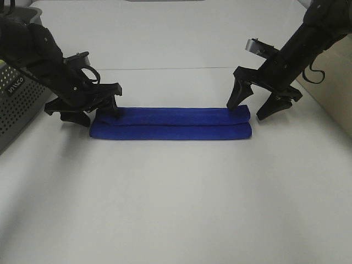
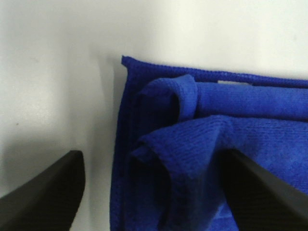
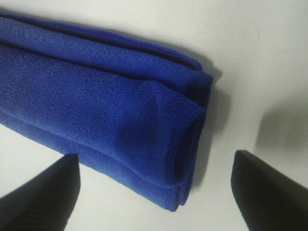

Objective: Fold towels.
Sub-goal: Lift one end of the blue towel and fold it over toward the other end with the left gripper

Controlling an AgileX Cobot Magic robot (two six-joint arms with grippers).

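The basket (image 1: 25, 110) label (image 1: 15, 85) carries white lettering (too blurred to read).

The left arm (image 1: 33, 49) and right arm (image 1: 316, 33) run out of the exterior view's upper corners. Left of the towel (image 1: 173, 122), a grey basket (image 1: 16, 104) is cut by the edge, and its label is too small to read. The left gripper (image 1: 100, 116) covers the towel's left corner. In the left wrist view the towel runs off two edges, the left fingers (image 2: 43, 192) are blurred and cropped, and a white speck (image 2: 222, 82) at the hem is too small to identify. In the right wrist view the towel's length and the right fingers (image 3: 272, 187) are cut off. The towel's inner layers are hidden.
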